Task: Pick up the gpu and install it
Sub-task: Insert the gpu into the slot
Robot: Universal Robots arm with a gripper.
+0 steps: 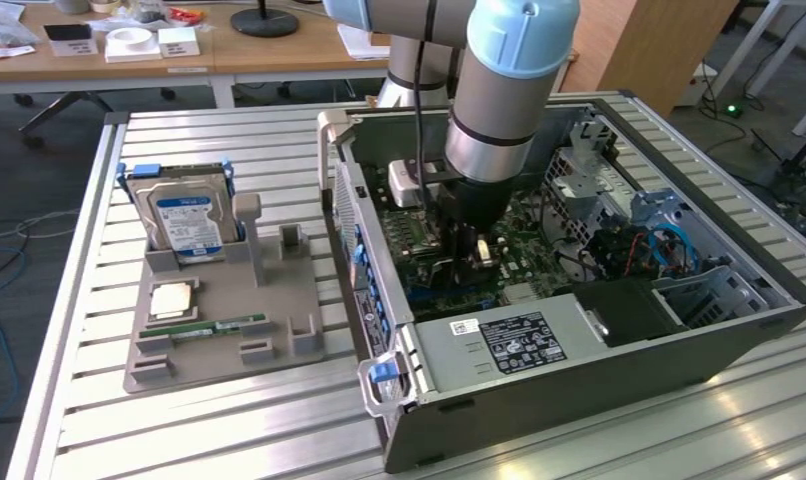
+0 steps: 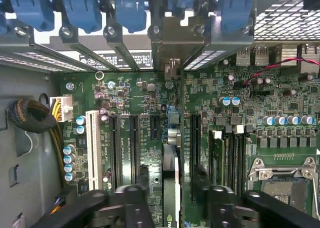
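Observation:
The gpu stands on edge in a slot of the green motherboard inside the open computer case, its thin edge facing the wrist camera. My gripper straddles it. The black fingers sit on either side of the card with a small gap on each side, so the gripper is open and not clamping it. In the exterior view the gripper reaches down into the middle of the case and hides most of the card.
Blue slot latches and metal slot covers line the case's rear wall. An empty CPU socket and memory slots lie beside the card. On the table, a grey holder carries a hard drive, a memory stick and a CPU chip.

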